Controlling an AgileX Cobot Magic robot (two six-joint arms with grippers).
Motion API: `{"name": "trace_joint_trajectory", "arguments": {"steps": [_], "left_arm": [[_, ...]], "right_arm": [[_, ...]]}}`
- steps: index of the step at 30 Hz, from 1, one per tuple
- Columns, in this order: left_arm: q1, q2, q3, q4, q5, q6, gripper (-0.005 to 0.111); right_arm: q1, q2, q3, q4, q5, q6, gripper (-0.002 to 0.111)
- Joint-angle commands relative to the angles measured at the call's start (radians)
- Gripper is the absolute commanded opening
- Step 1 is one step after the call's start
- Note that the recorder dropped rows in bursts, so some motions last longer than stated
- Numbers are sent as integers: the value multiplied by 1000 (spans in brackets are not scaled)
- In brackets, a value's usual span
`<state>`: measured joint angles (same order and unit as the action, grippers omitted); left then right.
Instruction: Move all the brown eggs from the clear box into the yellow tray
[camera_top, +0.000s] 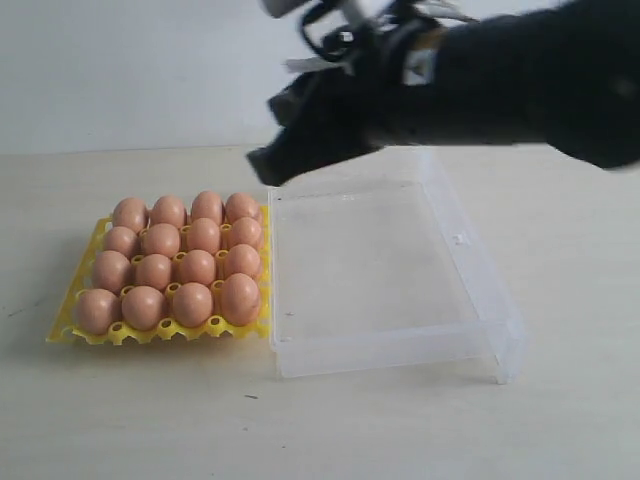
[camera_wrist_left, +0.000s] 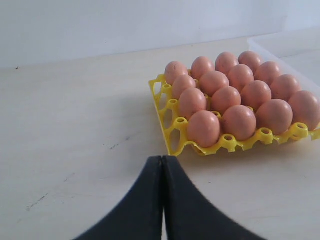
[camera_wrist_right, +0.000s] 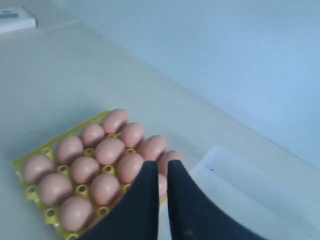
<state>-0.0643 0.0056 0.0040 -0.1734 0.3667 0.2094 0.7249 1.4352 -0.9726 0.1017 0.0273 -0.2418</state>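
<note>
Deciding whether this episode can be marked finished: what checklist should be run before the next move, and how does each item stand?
1. Clear box holds no eggs: ok, none shows on its floor.
2. Brown eggs seated in the yellow tray: ok, four rows of four, each in a cell.
3. Right gripper carries no egg: ok, jaws almost together, nothing between them.
4. Left gripper carries no egg: ok, shut on nothing, short of the tray's corner.
5. Right arm clear of the box: cannot tell, since it is blurred over the far edge in the exterior view.
</note>
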Motion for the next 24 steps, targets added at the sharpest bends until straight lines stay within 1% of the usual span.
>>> {"name": "trace_joint_trajectory", "arguments": {"steps": [1,3,8,12,17,21,23,24], "left_arm": [[-4,-6,-4,2,-8,0,0],[-4,-6,-4,2,-8,0,0],[-4,-6,-4,2,-8,0,0],[-4,-6,-4,2,-8,0,0],[-4,-6,-4,2,-8,0,0],[-4,-6,-4,2,-8,0,0],[-4,-6,-4,2,-8,0,0],[-4,-6,-4,2,-8,0,0]], "right_arm": [[-103,-187,239,72,-234,6,0],[-144,-222,267,111,-251,-6,0],[-258,-260,267,113,-234,-52,0],[-353,-261,267,113,-145,-54,0],[-448,-261,267,117,-148,14,0],[-519,-255,274,104,-105,45,0],[-559,-257,301,104,-123,86,0],[-592,-264,343,106,-186,155,0]]}}
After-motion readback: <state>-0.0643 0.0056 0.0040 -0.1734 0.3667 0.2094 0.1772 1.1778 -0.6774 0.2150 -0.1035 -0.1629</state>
